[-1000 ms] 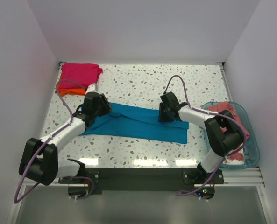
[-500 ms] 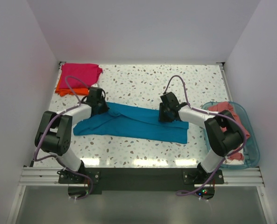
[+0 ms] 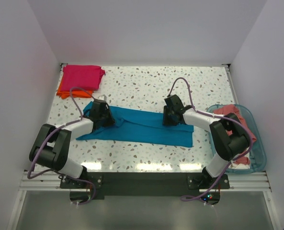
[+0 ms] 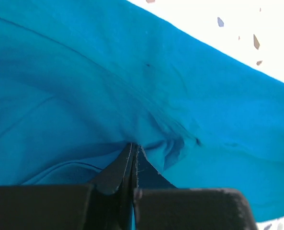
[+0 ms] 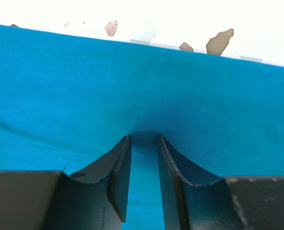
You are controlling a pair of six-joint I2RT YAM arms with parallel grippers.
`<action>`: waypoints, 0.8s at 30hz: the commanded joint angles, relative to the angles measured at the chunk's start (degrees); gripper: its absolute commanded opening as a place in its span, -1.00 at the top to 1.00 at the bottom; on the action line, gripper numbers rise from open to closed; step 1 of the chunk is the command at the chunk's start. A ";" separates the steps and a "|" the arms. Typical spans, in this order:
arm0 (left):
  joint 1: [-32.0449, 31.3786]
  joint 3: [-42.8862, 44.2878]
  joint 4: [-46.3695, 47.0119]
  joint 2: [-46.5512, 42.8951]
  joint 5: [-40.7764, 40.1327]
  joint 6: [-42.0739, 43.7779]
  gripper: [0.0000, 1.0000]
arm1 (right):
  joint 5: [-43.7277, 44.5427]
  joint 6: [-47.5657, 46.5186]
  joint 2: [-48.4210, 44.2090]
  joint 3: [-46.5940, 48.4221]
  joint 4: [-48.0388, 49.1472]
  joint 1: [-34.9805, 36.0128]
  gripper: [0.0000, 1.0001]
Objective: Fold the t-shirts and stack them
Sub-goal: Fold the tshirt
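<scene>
The teal blue t-shirt [image 3: 142, 127] lies stretched left to right across the middle of the table. My left gripper [image 3: 102, 116] is shut on a pinch of its cloth near the left end, with wrinkles running out from the closed tips [image 4: 133, 146]. My right gripper [image 3: 169, 114] is down on the shirt's right part; its jaws [image 5: 143, 138] stand a narrow gap apart with teal cloth between them. The magenta pink shirt [image 3: 82, 75] lies folded on the orange shirt [image 3: 65, 92] at the back left. The salmon pink shirt [image 3: 232, 117] lies in the basket.
The clear blue-tinted basket [image 3: 259, 155] stands at the right edge of the table, beside the right arm. White walls close in the table on three sides. The arms' bases sit on the black rail at the near edge.
My left arm has swung its elbow left and its gripper has moved slightly toward the near edge. The teal shirt's left end is now pinched and wrinkled. The right arm has not moved.
</scene>
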 commanded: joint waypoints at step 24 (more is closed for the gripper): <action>-0.87 -4.39 -6.47 -23.48 -12.55 -3.15 0.48 | 0.48 -1.20 -0.67 1.02 1.01 0.43 0.35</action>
